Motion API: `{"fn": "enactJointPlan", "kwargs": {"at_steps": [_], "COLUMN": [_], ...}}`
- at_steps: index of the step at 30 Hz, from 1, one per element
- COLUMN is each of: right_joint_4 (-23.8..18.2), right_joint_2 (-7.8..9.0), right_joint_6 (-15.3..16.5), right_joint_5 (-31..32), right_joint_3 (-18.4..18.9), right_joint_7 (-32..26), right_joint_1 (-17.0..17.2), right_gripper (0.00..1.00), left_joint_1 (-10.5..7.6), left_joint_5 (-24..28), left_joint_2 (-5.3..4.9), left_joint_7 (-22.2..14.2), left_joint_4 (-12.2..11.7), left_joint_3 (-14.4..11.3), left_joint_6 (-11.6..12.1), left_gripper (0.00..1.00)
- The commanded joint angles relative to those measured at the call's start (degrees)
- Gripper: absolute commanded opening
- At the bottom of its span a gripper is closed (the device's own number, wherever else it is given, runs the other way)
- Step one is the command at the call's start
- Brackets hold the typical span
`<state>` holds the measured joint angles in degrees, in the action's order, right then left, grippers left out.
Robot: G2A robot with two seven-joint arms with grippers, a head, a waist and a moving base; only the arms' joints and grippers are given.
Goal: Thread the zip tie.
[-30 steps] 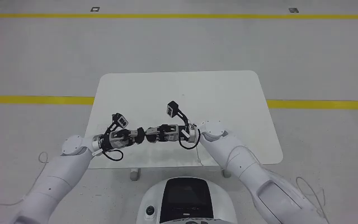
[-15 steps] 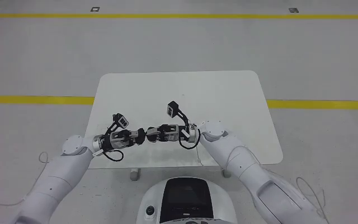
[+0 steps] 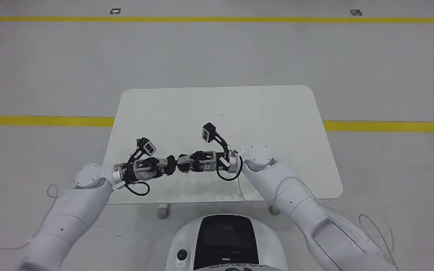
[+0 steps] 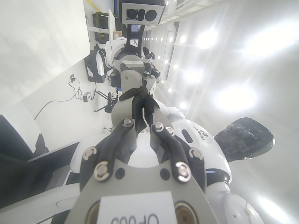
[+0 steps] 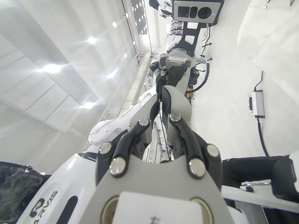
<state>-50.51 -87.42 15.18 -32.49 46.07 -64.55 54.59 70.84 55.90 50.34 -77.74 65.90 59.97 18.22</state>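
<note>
A white rectangular tabletop point(image 3: 271, 115) with rounded corners stands on a pale floor crossed by yellow lines; two white robot arms come in from the near edge and meet tip to tip above the near part of the tabletop, held up off its surface.

The left gripper point(image 3: 169, 163) and the right gripper point(image 3: 185, 163) face each other nose to nose, almost touching; each has grey fingers on black linkages.

Between them is the thin black plastic zip tie point(image 4: 140, 94), in the air and not on the tabletop; in the left wrist view it shows as a dark bunched loop right where the two tips meet; in the right wrist view a fine black strand runs between that gripper's fingers.

The left jaws appear drawn together and clamped on the zip tie; the right jaws also appear together, pinching the strand.

The step in hand looks like feeding the tail into the head; it is hard to tell whether the tip has entered the slot. To do it well, one side should hold the head steady and square; the other should push the tail straight along the slot's line in short, slow advances, gripping close to the tip so the strip does not buckle or twist.
</note>
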Motion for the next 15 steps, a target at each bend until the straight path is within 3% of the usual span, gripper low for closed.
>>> {"fn": "enactJointPlan", "kwargs": {"at_steps": [1, 4, 15], "right_joint_4": [0.03, 0.11, 0.43], "right_joint_2": [-0.01, -0.03, -0.11], "right_joint_6": [-0.05, -0.13, -0.45], "right_joint_5": [0.04, 0.04, -0.09], "right_joint_3": [0.02, 0.04, 0.16], "right_joint_7": [-0.04, -0.03, -0.36], "right_joint_1": [0.02, 0.07, 0.02], "right_gripper": [0.05, 0.0, 0.0], "left_joint_1": [0.07, 0.16, 0.49], "left_joint_5": [-0.12, -0.2, -0.09], "left_joint_2": [0.05, 0.12, 0.37], "left_joint_7": [-0.04, -0.08, -0.29], "left_joint_4": [0.06, 0.1, 0.11], "left_joint_3": [0.09, 0.26, 0.91], "left_joint_6": [-0.04, -0.09, -0.38], "left_gripper": [0.0, 0.0, 0.0]}}
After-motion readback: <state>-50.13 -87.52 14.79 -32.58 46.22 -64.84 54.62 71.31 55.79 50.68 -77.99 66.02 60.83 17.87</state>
